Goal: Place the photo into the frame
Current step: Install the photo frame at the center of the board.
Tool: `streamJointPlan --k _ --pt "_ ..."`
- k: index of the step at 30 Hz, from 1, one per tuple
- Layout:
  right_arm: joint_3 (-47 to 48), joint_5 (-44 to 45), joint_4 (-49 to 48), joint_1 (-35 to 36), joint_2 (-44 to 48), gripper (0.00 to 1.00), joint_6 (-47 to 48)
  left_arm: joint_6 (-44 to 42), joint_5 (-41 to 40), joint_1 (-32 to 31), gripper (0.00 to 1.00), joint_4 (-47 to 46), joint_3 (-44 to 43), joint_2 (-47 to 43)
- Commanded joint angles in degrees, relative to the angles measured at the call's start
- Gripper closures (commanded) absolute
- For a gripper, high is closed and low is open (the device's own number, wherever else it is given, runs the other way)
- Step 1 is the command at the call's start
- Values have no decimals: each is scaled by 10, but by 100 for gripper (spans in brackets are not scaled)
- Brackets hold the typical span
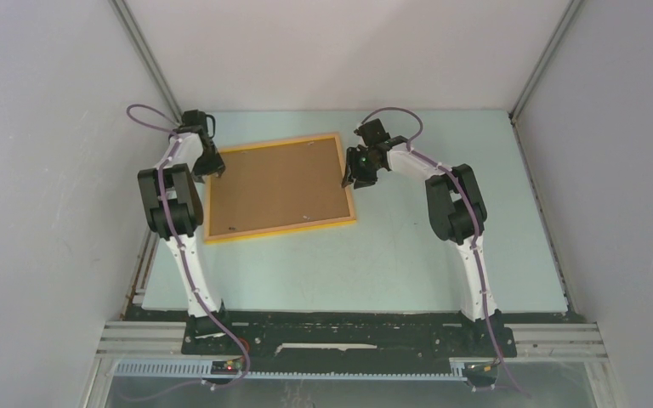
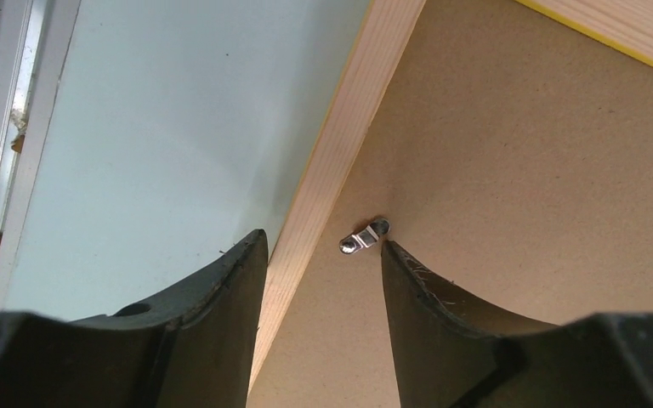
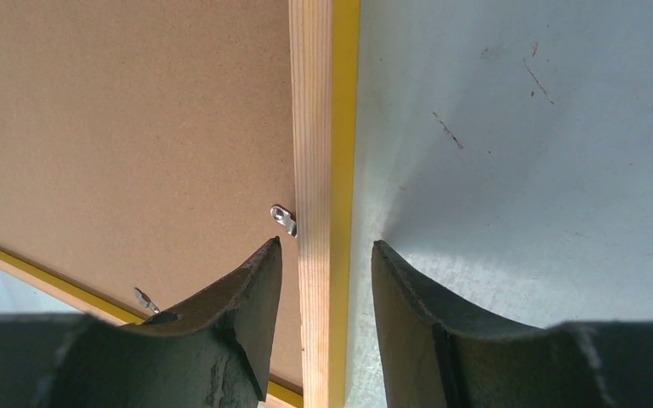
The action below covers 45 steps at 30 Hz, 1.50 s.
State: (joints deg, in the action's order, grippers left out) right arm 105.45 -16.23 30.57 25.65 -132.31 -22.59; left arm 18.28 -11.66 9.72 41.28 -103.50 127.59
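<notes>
the rectangular yellow-rimmed wooden frame [image 1: 282, 227] lay face down on the pale worktop [image 1: 391, 263], photo unseen. my left pincer [image 2: 323, 242] and right pincer [image 3: 327, 246] gaped astride opposite rims; uneven squeezing might skew it.

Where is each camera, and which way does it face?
Top external: above, behind the bases, looking down on table and frame; left arm, right arm show.
Left wrist: over its left rim, facing down; left gripper shows.
Right wrist: over its right rim, facing down; right gripper shows.
Shared: wrist views both show rim and board.
</notes>
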Motion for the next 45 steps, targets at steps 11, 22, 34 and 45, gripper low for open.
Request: streamJointPlan --k 11,22,34,45 --pt "28 -5 4 3 -7 49 12 10 20 11 52 50 -65 36" --pt "30 -6 7 3 -9 50 13 32 39 18 52 47 -69 45" --pt "33 -6 10 3 -11 50 14 46 40 23 43 42 -79 51" --pt "36 -7 12 3 -13 51 15 44 38 31 49 47 -89 65"
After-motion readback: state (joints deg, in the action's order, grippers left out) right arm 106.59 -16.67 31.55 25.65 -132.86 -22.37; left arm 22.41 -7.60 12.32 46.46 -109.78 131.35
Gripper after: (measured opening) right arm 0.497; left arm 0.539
